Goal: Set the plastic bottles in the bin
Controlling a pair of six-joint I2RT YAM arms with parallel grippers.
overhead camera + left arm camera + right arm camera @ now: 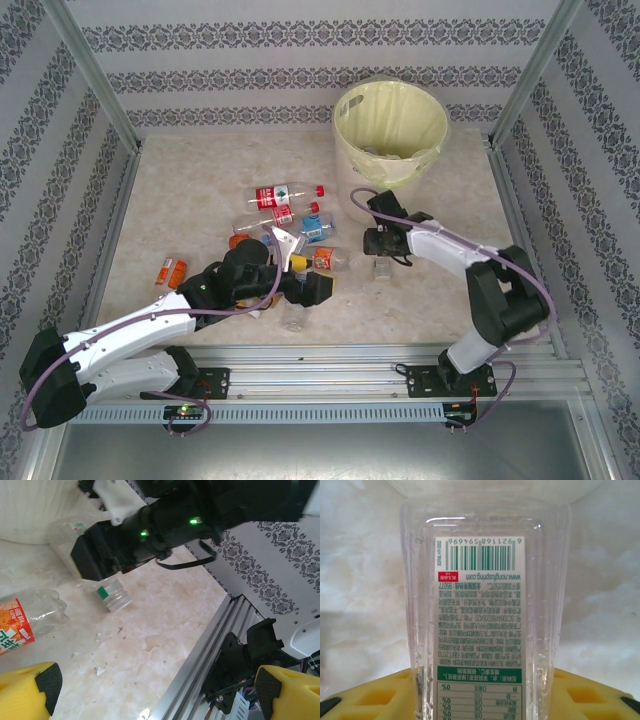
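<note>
Now, with the jaws of the right gripper [485,695] narrow, both pads [380,695] against the flanks of the clear bottle [480,605] between them (the left gripper [155,690] gapes wide, empty), we should squeeze gently, lift level, and release only over the bin [352,160] beyond their tips.

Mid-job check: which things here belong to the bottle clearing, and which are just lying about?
Job: bin, red-label bottle, blue-label bottle, orange bottle, clear bottle in right gripper.
Not job: rail, cable, white flecks.
</note>
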